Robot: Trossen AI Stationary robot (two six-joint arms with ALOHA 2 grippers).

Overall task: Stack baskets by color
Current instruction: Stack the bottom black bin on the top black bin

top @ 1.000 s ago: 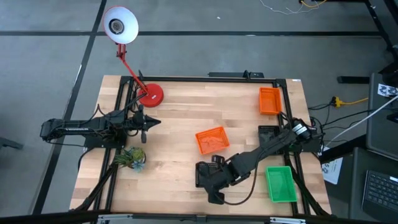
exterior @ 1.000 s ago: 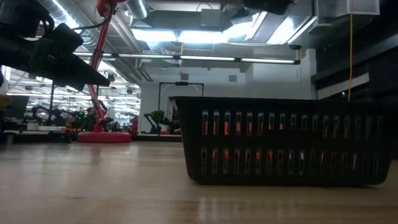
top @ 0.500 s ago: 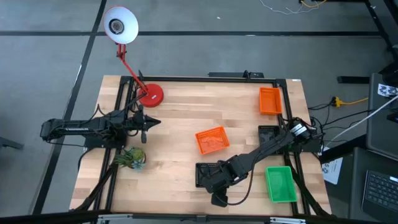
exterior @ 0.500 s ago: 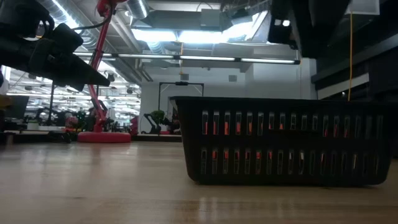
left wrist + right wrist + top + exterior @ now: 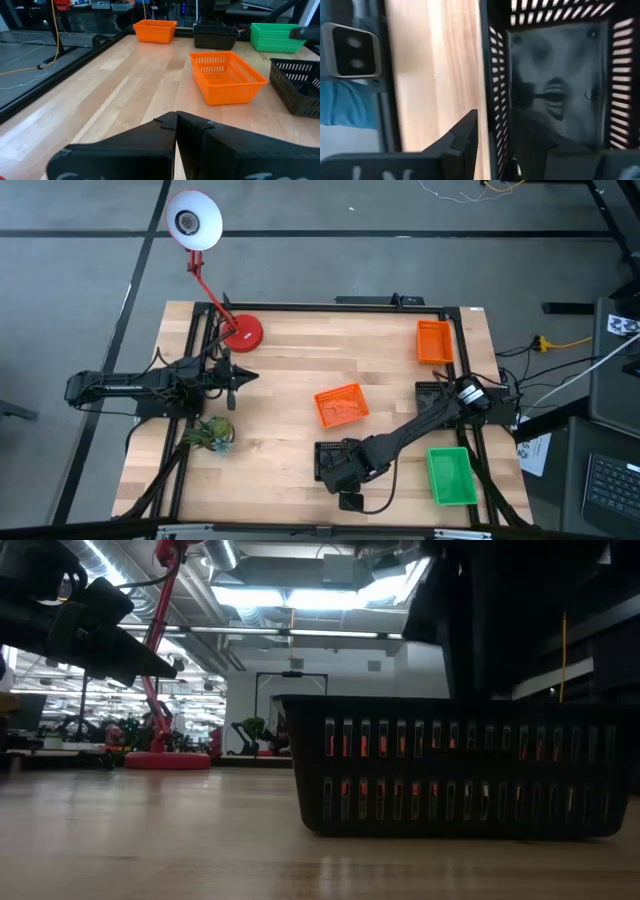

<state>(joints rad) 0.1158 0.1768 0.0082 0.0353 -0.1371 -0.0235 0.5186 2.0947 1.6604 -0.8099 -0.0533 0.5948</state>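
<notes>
A black basket (image 5: 330, 458) (image 5: 460, 765) stands on its bottom near the table's front edge. My right gripper (image 5: 345, 476) (image 5: 540, 142) is above its near wall (image 5: 495, 100), open and pointing steeply down, one finger (image 5: 465, 135) outside the wall and the other over the inside; no touch shows. An orange basket (image 5: 340, 405) (image 5: 225, 77) lies mid-table. Another orange basket (image 5: 433, 342), a second black basket (image 5: 430, 393) and a green basket (image 5: 452, 475) are on the right. My left gripper (image 5: 250, 376) (image 5: 176, 120) waits shut at the left.
A red lamp base (image 5: 245, 332) stands at the far left, and a small green plant (image 5: 212, 432) at the near left. A small camera (image 5: 350, 42) sits at the table's front edge beside the black basket. Bare wood lies between the left arm and the orange basket.
My right gripper has come down toward the black basket near the front edge and tipped more steeply; in the low view the arm now shows dark right above the basket. The baskets have kept their places.
</notes>
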